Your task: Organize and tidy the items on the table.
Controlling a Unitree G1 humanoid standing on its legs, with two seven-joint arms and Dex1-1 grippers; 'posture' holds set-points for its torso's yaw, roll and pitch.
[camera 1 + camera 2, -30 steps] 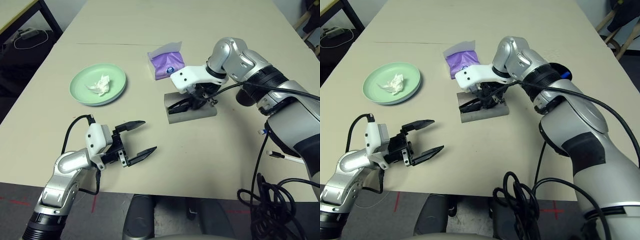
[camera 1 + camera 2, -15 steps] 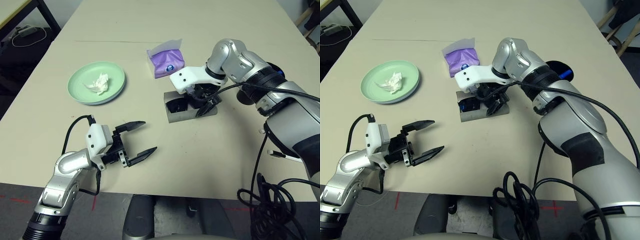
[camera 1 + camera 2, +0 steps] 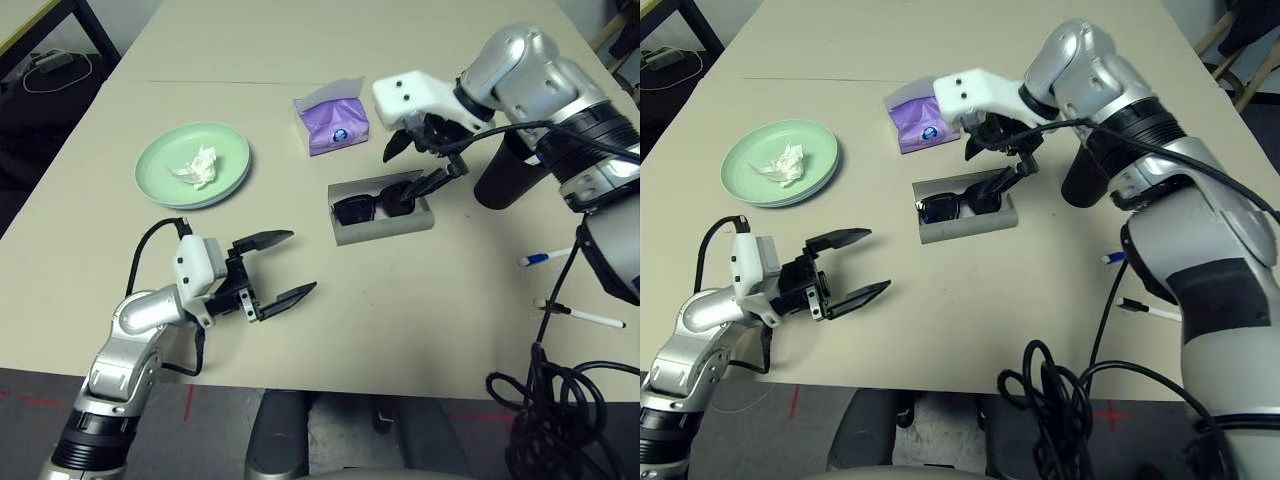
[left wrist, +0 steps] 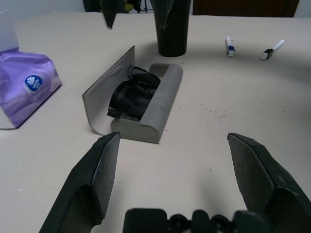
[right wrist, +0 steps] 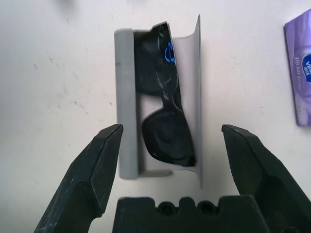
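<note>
My right gripper (image 3: 425,165) is spread, empty, above sunglasses (image 3: 372,206) in open glasses case (image 3: 381,213) — closing the lid could pinch 1 protruding arm.

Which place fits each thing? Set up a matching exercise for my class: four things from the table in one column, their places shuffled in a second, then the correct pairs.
Things:
1. tissue wad
2. sunglasses
3. black cup
4. purple tissue pack

Places:
A. inside the open grey case
B. beside the pens
C. on the green plate
D. between plate and right tool

Pairs: 1-C, 2-A, 3-B, 4-D
</note>
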